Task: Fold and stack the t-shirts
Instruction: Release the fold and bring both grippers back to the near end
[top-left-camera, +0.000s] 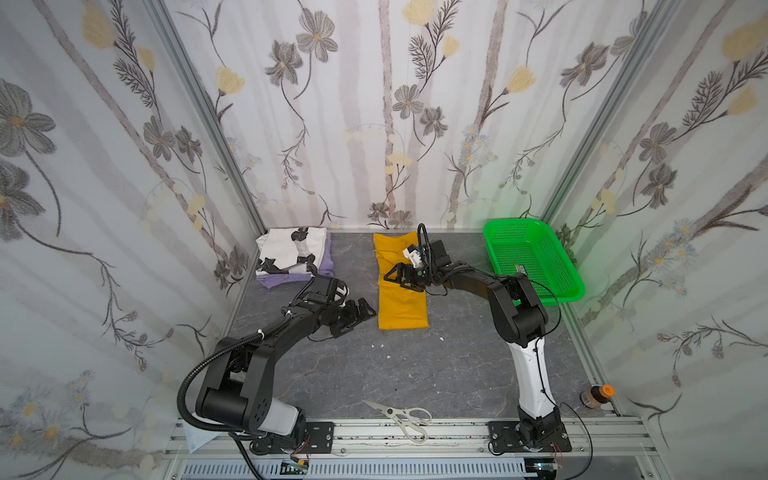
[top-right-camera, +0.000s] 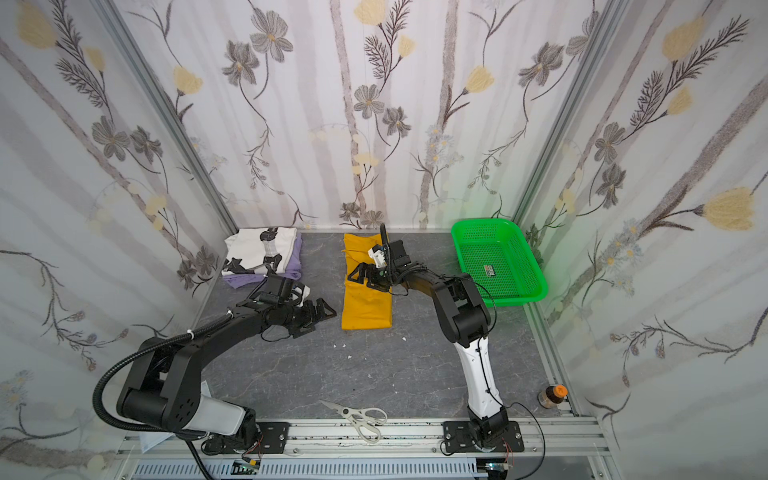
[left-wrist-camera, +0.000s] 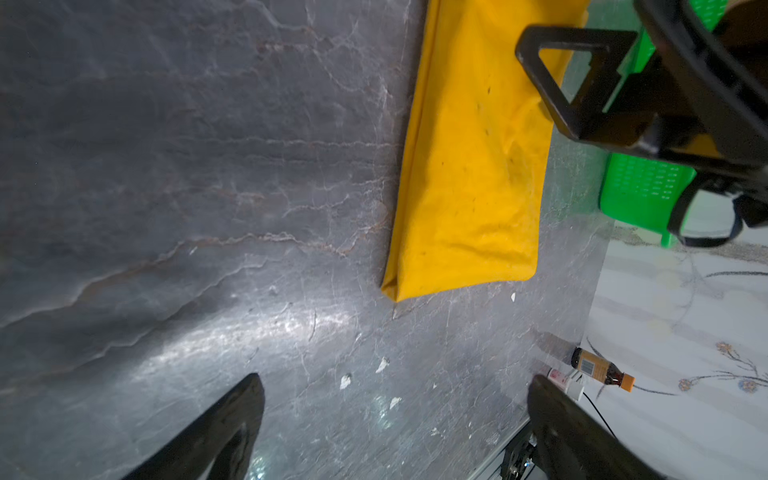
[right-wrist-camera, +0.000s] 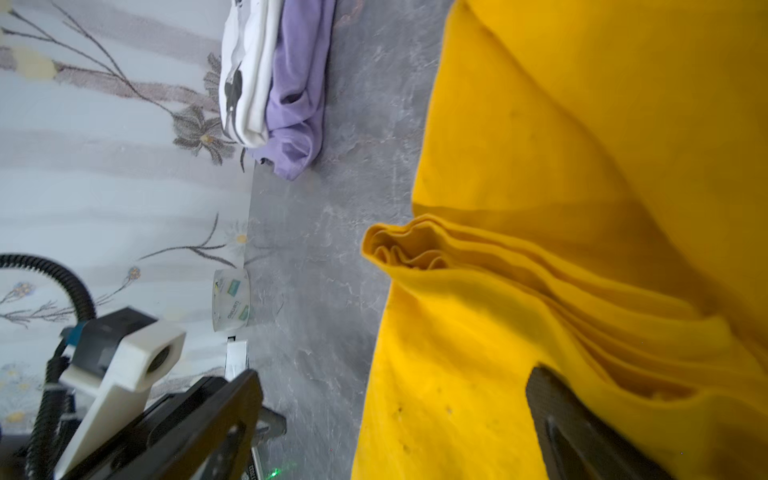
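Steel-and-white scissors lie at the near edge of the dark marbled bench; a small brown bottle with an orange cap stands at the near right corner. Further in, the left tool hangs over bare bench just beside the near left edge of the mustard-yellow shirt, jaws wide, nothing between them, clear of the cloth. That shirt lies mid-bench as a long narrow folded strip running away toward the back wall. Over its middle sits the right tool, jaws also spread wide and gripping nothing; the right wrist view shows one finger over the yellow cloth, the other off its edge, and a layered ridge of fabric bunched across the strip. Contact with the cloth: cannot tell. Far left corner: white printed shirt folded on top of the lavender shirt. Far right: green perforated basket, a small card inside.
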